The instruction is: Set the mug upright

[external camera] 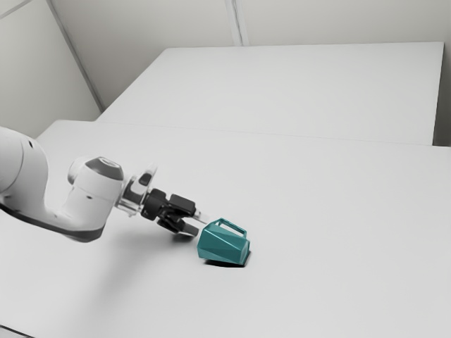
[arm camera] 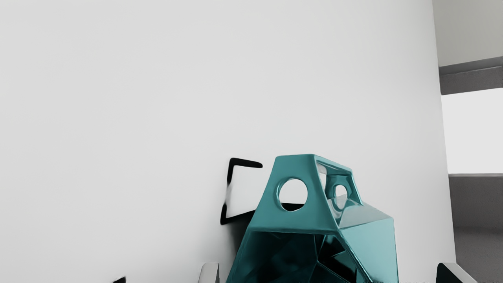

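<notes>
The mug [external camera: 222,244] lies sideways, its mouth toward the released, wide-set fingers [arm camera: 210,274], presumably spread to straddle it.

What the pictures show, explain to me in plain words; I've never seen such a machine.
The machine is a single white robot arm with a black two-finger gripper, drawn by a simulator. The exterior view looks on from the arm's side. The wrist view comes from a camera on the arm's hand, so its fingertips show at the bottom edge. On the pale table a teal faceted mug lies on its side, handle uppermost, its open mouth toward the gripper. Nothing is held: the fingers stand open, with gaps between them and the mug.
</notes>
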Available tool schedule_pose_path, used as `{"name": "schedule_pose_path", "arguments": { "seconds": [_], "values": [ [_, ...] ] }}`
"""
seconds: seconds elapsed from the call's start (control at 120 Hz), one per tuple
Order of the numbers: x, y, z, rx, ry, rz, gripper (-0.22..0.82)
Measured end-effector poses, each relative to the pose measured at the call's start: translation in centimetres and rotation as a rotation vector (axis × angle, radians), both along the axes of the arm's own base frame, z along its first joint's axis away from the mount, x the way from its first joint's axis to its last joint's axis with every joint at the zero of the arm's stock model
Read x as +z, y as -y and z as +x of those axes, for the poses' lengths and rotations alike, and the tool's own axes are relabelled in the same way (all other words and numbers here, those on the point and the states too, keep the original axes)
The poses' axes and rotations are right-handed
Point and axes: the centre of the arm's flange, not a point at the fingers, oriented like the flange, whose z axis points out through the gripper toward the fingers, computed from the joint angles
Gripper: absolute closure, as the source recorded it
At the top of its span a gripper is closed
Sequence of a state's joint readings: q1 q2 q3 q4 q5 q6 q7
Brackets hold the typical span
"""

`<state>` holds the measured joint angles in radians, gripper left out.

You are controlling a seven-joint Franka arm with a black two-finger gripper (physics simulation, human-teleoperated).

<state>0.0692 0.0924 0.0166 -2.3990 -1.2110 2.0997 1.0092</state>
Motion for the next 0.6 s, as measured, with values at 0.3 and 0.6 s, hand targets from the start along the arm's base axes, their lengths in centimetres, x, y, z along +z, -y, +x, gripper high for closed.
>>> {"name": "schedule_pose_path", "arguments": {
  "seconds": [0.3,0.6],
  "values": [
    [-0.1,3.6,0.1,-0.015,0.033,-0.034,0.0],
    [-0.6,4.6,-0.9,-0.014,0.038,-0.035,0.05]
  ]
}}
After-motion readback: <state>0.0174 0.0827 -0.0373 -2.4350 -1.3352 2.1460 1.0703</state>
